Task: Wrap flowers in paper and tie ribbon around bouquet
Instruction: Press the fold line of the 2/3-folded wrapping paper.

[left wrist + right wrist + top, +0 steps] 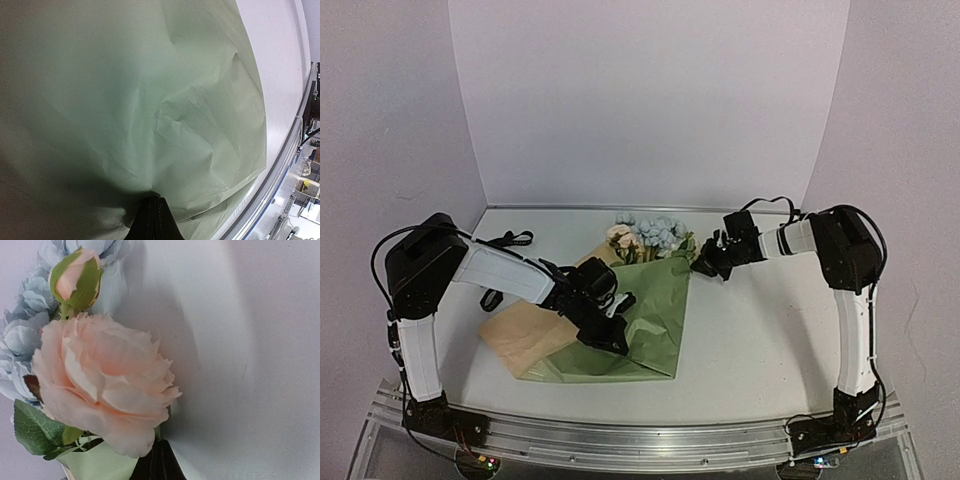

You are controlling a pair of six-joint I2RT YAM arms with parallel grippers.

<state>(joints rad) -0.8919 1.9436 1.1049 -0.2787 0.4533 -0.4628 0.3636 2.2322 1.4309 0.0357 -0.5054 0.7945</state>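
Note:
The olive-green paper [645,315] lies mid-table, with a folded part showing its tan reverse [520,335] at the left. The flowers [650,237], cream-peach roses and pale blue clusters, stick out past its far edge. My left gripper [612,343] is low on the sheet's near-left part. In the left wrist view its jaws [154,212] are shut on the paper [150,100], whose creases run into the tips. My right gripper [700,266] is at the paper's far right corner, shut [159,460] on the paper's edge [100,465] just below a big rose [100,385]. The black ribbon [510,240] lies at the back left.
White backdrop panels close the table's back and sides. An aluminium rail [640,440] runs along the near edge, and it also shows in the left wrist view, rail [282,160]. Black cables hang by both arms.

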